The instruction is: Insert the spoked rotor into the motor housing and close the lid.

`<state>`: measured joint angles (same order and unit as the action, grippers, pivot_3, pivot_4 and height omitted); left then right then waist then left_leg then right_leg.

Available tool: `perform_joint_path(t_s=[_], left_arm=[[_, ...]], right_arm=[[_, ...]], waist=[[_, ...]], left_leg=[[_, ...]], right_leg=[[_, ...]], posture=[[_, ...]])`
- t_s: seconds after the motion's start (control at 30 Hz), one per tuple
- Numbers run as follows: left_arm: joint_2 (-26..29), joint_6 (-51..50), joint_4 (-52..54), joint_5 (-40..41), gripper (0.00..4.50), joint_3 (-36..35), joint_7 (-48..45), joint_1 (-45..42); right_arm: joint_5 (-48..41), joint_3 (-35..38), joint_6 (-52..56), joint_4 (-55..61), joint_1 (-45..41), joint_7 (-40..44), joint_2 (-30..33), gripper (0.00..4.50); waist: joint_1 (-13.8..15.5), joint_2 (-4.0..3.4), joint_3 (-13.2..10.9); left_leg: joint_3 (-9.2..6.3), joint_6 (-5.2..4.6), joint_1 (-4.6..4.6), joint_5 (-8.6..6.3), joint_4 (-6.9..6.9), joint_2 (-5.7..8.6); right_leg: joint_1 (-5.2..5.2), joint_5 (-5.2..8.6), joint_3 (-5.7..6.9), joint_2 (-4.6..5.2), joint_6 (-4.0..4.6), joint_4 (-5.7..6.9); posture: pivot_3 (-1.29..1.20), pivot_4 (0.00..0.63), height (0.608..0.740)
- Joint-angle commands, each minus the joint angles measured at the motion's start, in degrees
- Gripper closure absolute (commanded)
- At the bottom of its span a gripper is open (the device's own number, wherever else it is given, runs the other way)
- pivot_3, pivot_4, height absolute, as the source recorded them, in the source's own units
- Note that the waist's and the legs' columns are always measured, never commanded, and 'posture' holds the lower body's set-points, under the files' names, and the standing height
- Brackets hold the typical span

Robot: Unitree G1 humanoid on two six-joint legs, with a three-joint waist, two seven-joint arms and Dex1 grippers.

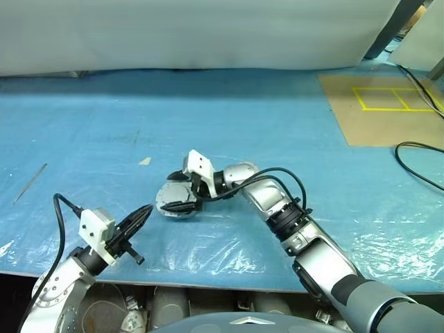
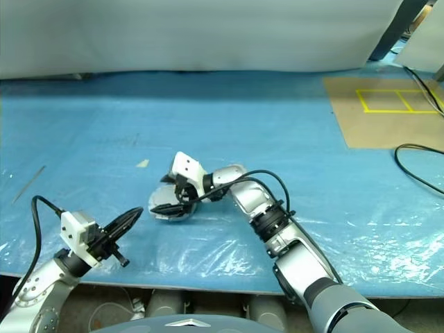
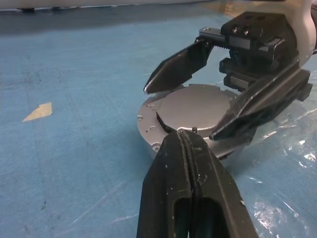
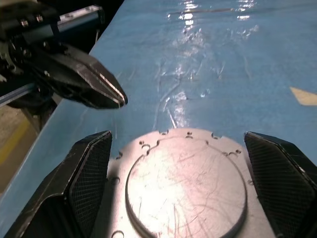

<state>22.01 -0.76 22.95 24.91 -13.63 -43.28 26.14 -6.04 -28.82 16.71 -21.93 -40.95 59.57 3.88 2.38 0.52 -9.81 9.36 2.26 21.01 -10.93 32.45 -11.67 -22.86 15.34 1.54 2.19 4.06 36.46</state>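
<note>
The motor housing point(image 1: 165, 207) lies on the blue table near the front, and its lid point(image 3: 195, 106) rests flat on it, plain grey face up. My right gripper point(image 1: 175, 192) reaches in from the right and stands open, one finger point(image 4: 91, 163) on each side of the lid point(image 4: 185, 186), not yet gripping it. My left gripper point(image 1: 142, 214) is shut and empty, its tip just left of the housing rim point(image 3: 146, 126) and apart from it. The spoked rotor is hidden.
Clear plastic film point(image 1: 229, 243) covers the front of the table. A paper scrap point(image 1: 144, 161) lies behind the housing and a thin rod point(image 1: 31, 182) at the far left. At the back right are a cardboard sheet with yellow tape point(image 1: 388, 104) and a black cable point(image 1: 416, 159).
</note>
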Motion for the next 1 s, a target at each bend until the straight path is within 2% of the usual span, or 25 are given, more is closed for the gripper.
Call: perform_joint_path(t_s=[0.03, 0.57, 0.67, 0.77, 1.0], left_arm=[[0.02, 3.27, 0.65, -0.20, 4.50, -1.34, -0.25, 2.17], [-1.20, 7.09, -1.23, -3.20, 4.50, 1.72, 1.21, 4.73], [-1.42, 7.18, -1.39, -3.73, 4.50, 2.64, 1.55, 4.46], [-1.58, 7.18, -1.43, -3.99, 4.50, 3.34, 1.85, 4.17], [-1.56, 7.26, -1.09, -3.96, 4.50, 4.12, 2.47, 4.25]], right_arm=[[1.53, -0.75, -2.54, -0.37, 0.33, 0.29, -0.57, 0.03], [3.57, -0.07, -4.16, 0.38, 0.52, 1.26, 1.39, 0.03], [3.68, -0.30, -3.43, 0.66, 0.41, 1.33, 1.39, 0.61], [3.84, -0.28, -3.36, 0.06, 0.46, 1.25, 1.05, 1.41], [4.68, -0.35, -4.55, -0.28, 0.53, 1.07, 1.13, 1.49]], waist=[[-0.03, 0.00, 0.00], [-0.03, 0.01, 0.00], [-0.03, 0.01, 0.01], [-0.02, 0.01, 0.01], [-0.02, 0.01, 0.01]], left_leg=[[0.01, 0.00, -0.01, 0.00, 0.00, 0.00], [0.13, -0.21, -0.16, -0.12, 0.01, -0.02], [0.13, -0.22, -0.18, -0.13, 0.02, -0.03], [0.15, -0.22, -0.22, -0.13, 0.01, -0.03], [0.17, -0.22, -0.27, -0.13, 0.02, -0.04]], right_leg=[[0.00, 0.00, -0.01, 0.00, 0.00, 0.00], [0.06, 0.00, -0.08, 0.01, 0.00, 0.04], [0.06, 0.00, -0.08, 0.00, 0.00, 0.06], [0.07, 0.00, -0.10, 0.00, 0.00, 0.08], [0.11, 0.00, -0.11, 0.01, 0.00, 0.10]], posture=[[0.00, 0.150, 0.740], [0.00, 0.150, 0.740], [0.00, 0.150, 0.740], [0.00, 0.150, 0.740], [0.00, 0.150, 0.740]])
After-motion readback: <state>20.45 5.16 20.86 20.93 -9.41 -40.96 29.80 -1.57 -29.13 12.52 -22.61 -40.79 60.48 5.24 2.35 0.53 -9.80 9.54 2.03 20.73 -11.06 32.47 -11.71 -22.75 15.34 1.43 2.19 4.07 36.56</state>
